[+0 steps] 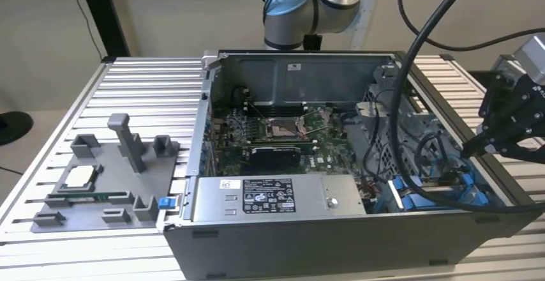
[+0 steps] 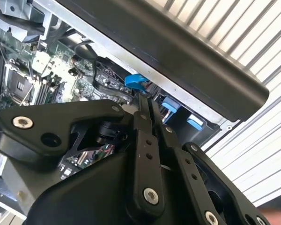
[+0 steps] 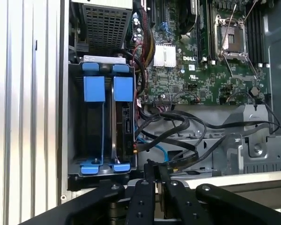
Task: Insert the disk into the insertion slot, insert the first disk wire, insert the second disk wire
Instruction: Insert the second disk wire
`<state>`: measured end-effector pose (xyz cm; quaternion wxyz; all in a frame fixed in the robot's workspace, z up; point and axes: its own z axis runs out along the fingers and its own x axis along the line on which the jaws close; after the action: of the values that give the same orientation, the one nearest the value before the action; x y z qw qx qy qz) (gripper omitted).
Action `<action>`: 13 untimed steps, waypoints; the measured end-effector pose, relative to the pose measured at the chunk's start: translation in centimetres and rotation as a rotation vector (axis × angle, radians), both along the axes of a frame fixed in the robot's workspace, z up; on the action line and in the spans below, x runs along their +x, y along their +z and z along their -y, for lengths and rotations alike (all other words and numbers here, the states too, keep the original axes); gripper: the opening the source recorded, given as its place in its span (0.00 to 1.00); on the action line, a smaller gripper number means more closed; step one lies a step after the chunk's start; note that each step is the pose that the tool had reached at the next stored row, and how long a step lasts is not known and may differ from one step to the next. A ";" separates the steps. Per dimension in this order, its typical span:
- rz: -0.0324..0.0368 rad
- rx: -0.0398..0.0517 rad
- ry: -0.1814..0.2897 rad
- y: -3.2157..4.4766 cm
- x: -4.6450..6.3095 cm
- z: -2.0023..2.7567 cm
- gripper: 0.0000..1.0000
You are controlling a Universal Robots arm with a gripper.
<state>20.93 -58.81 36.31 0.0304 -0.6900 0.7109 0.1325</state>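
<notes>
In the exterior view, my ribbed metal table (image 1: 145,80) carries the open computer case (image 1: 341,246) at centre and a grey fixture (image 1: 119,188) lower left.

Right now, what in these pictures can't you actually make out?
Exterior view: the gripper is cut off by the right edge; black cables cross the insertion slot.
First wrist view: the disk shows edge-on in the slot, label hidden.
Second wrist view: the gripper's body covers much of the motherboard.
</notes>
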 end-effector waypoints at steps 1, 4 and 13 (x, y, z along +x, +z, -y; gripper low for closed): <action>-0.0001 -0.0013 0.002 0.00 0.0 0.01 0.00; -0.0001 -0.0018 0.010 0.00 0.0 0.02 0.00; -0.0007 -0.0635 0.070 0.00 0.0 0.02 0.00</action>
<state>20.94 -58.83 36.30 0.0036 -0.7151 0.6901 0.1111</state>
